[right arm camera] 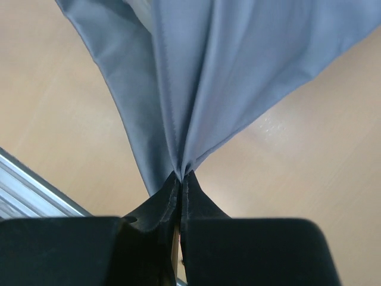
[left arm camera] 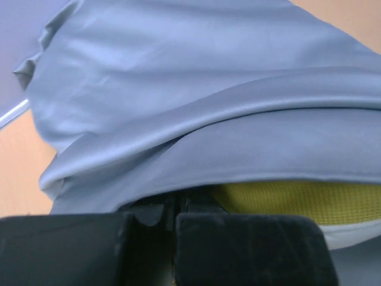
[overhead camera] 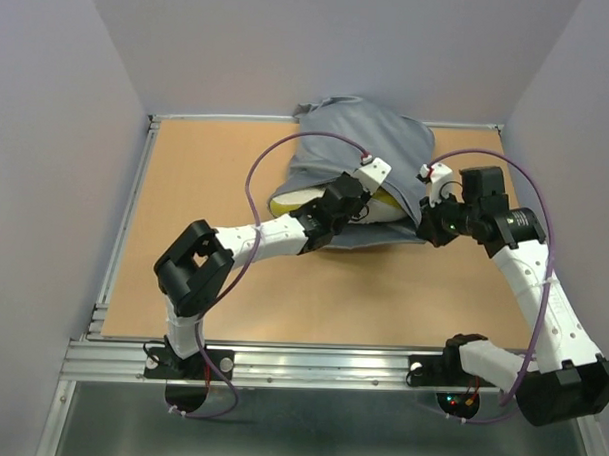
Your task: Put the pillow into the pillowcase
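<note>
The grey pillowcase (overhead camera: 360, 140) lies at the back middle of the table with its open end toward me. The pillow (overhead camera: 285, 201) is partly inside it; its yellow band and white part show at the opening, also in the left wrist view (left arm camera: 297, 202). My left gripper (overhead camera: 348, 198) reaches into the opening at the yellow band. Its jaws stand together, their tips hidden under the pillowcase hem (left arm camera: 196, 173). My right gripper (overhead camera: 426, 228) is shut on the pillowcase's near right corner (right arm camera: 181, 170), and the cloth fans up taut from the fingertips.
The brown tabletop (overhead camera: 206, 185) is bounded by a metal rail (overhead camera: 280, 362) at the near edge. Grey walls stand close on the left, back and right. A purple cable (overhead camera: 262, 166) loops over the left arm.
</note>
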### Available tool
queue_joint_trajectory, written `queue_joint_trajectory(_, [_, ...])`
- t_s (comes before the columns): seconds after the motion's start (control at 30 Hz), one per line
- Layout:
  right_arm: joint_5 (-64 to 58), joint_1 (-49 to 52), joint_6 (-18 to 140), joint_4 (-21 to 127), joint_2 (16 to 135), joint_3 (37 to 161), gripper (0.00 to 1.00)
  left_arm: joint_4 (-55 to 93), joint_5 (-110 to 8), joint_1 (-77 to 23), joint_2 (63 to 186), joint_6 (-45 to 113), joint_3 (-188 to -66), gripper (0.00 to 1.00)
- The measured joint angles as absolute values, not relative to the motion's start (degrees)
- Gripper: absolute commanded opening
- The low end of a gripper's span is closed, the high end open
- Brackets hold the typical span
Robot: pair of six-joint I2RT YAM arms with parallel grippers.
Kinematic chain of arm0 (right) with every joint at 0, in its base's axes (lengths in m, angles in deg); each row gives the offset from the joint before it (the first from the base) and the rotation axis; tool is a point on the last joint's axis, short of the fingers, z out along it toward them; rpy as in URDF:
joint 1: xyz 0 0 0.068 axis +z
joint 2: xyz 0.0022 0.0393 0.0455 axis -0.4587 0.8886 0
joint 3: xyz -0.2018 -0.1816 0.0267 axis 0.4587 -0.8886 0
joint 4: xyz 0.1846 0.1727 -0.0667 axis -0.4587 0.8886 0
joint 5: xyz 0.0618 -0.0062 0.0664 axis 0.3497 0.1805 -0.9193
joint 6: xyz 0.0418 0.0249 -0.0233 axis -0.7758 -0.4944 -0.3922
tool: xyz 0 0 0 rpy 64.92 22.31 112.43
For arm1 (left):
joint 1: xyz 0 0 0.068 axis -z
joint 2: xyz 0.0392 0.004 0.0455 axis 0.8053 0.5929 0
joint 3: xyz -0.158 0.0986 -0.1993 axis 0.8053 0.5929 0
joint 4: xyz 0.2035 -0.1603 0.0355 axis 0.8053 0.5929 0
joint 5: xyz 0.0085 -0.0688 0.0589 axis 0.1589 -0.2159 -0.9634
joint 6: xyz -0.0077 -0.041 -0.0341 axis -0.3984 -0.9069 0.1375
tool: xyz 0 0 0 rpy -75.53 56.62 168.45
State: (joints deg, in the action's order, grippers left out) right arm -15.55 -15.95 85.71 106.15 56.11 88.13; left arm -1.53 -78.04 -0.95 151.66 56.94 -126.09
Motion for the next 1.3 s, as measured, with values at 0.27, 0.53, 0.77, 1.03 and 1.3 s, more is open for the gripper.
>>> queue_joint_trajectory(0.27, [-13.15, -15.97, 83.50, 106.28, 57.03, 91.91, 0.01, 0.55, -76.07, 1.54, 156.62, 55.76, -128.30, 0.26])
queue_joint_trajectory(0.53, [-15.92, -15.99, 77.23, 105.41, 59.24, 93.87, 0.01, 12.99, -58.24, 0.64, 142.37, 66.16, -115.82, 0.62])
queue_joint_trajectory(0.77, [-18.68, -15.97, 77.06, 104.62, 59.65, 89.53, 0.00, 19.63, -52.03, 0.23, 113.69, 69.97, -103.29, 0.72])
queue_joint_trajectory(1.03, [-20.36, -15.97, 76.23, 104.47, 59.04, 88.59, 0.01, 14.54, -56.20, 0.23, 117.73, 73.75, -108.34, 0.72])
queue_joint_trajectory(1.3, [-20.80, -15.97, 75.09, 104.34, 55.11, 88.59, 0.01, 11.02, -60.47, 0.25, 139.31, 77.03, -114.72, 0.72])
